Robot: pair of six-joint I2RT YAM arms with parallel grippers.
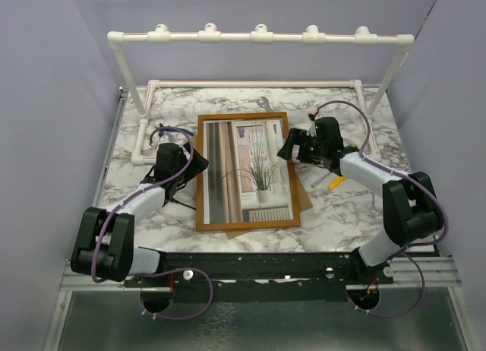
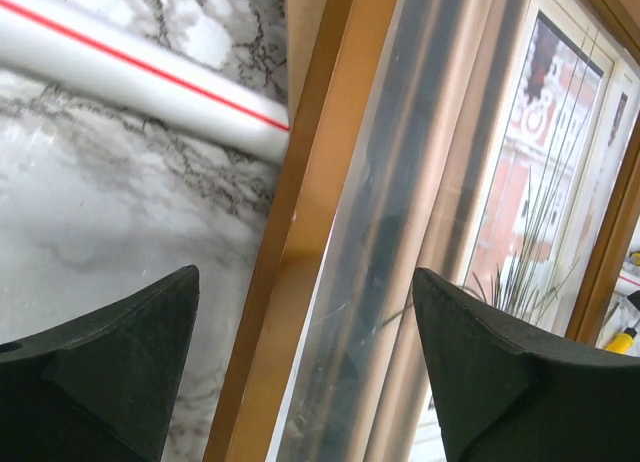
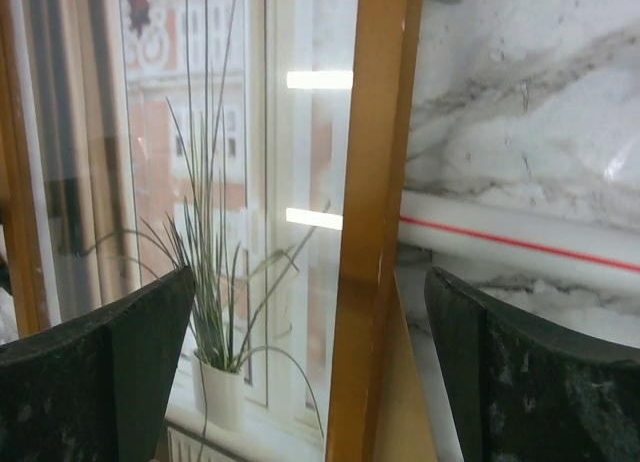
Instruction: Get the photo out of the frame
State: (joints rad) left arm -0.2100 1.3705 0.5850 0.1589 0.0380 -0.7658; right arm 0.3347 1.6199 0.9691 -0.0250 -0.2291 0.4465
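The frame has a narrow orange-brown wooden border and lies flat, glass up, in the middle of the marble table. The photo of curtains, a window and a potted grass shows through the glass. My left gripper is open at the frame's left edge. In the left wrist view its fingers straddle the left border without touching it. My right gripper is open at the right edge. In the right wrist view its fingers stand apart on either side of the right border.
A brown board sticks out from under the frame's right side. A white pipe rack spans the back, and its base rails run close to both frame edges. A yellow-handled tool and a metal wrench lie on the table.
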